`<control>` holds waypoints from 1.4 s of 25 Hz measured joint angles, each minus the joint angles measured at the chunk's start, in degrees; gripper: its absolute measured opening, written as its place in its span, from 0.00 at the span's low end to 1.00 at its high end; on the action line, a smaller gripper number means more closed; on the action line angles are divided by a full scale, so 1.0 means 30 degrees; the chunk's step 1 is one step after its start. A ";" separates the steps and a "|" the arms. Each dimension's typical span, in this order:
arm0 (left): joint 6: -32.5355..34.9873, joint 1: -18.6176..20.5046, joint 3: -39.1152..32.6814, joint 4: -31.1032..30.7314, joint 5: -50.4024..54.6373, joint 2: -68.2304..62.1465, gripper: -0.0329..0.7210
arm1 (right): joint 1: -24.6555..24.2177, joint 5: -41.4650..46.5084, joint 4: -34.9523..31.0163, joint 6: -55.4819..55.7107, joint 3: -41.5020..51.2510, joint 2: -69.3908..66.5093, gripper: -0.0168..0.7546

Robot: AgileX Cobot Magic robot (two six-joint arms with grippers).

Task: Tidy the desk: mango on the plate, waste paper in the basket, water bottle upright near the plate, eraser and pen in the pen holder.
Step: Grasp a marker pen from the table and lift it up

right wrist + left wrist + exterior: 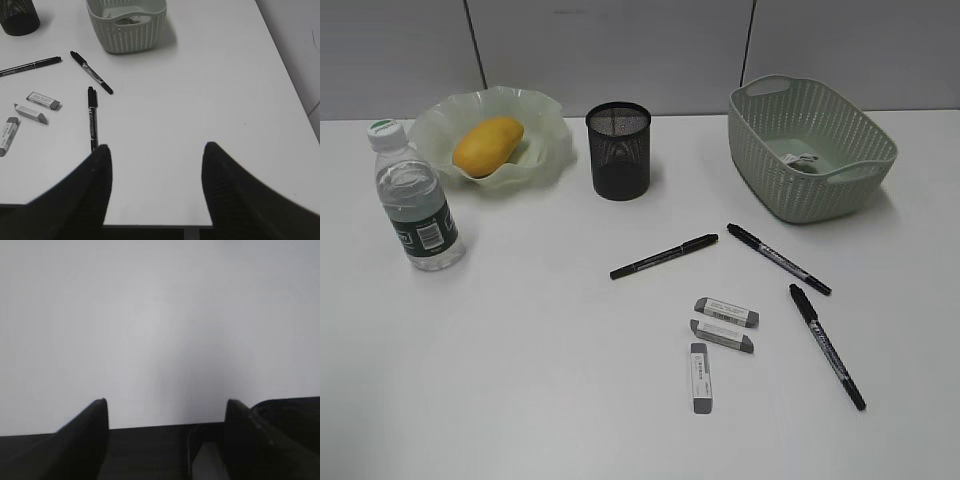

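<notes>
The mango point(488, 145) lies on the plate point(550, 130) at the back left. In front of the plate stands the water bottle point(415, 200), upright. The waste paper point(804, 159) sits inside the basket point(840, 130). Three pens point(663, 256) point(778, 258) point(827, 345) and three erasers point(726, 312) point(722, 336) point(700, 377) lie on the desk point(520, 350), in front of the pen holder point(618, 150). My left gripper point(166, 402) is open over bare desk. My right gripper point(157, 146) is open above the desk's near edge, right of one pen point(92, 117). Neither arm shows in the exterior view.
In the right wrist view the basket point(150, 30) is far ahead, the pen holder point(19, 17) is at the top left, and the erasers point(43, 100) lie to the left. The desk's right edge point(287, 85) runs close by.
</notes>
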State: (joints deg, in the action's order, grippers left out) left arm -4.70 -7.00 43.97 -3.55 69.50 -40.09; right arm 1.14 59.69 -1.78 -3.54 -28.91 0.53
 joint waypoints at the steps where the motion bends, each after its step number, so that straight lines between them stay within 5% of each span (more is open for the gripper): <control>1: 0.0000 0.0000 0.0000 0.0448 0.0000 0.0656 0.77 | 0.0000 0.0000 0.0000 0.0000 0.0000 0.0000 0.61; 18: 0.0171 0.0000 -0.0442 0.0975 -0.0065 1.3311 0.76 | 0.0000 -0.0018 0.0000 0.0000 0.0000 0.0000 0.61; 35: 0.1925 0.0000 -0.4003 0.1789 -0.3643 1.3492 0.75 | 0.0000 -0.0004 0.0000 0.0000 0.0000 0.0000 0.61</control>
State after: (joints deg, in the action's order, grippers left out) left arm 1.08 -7.00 31.96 1.82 58.57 0.39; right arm 1.14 59.68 -1.78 -3.54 -28.91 0.53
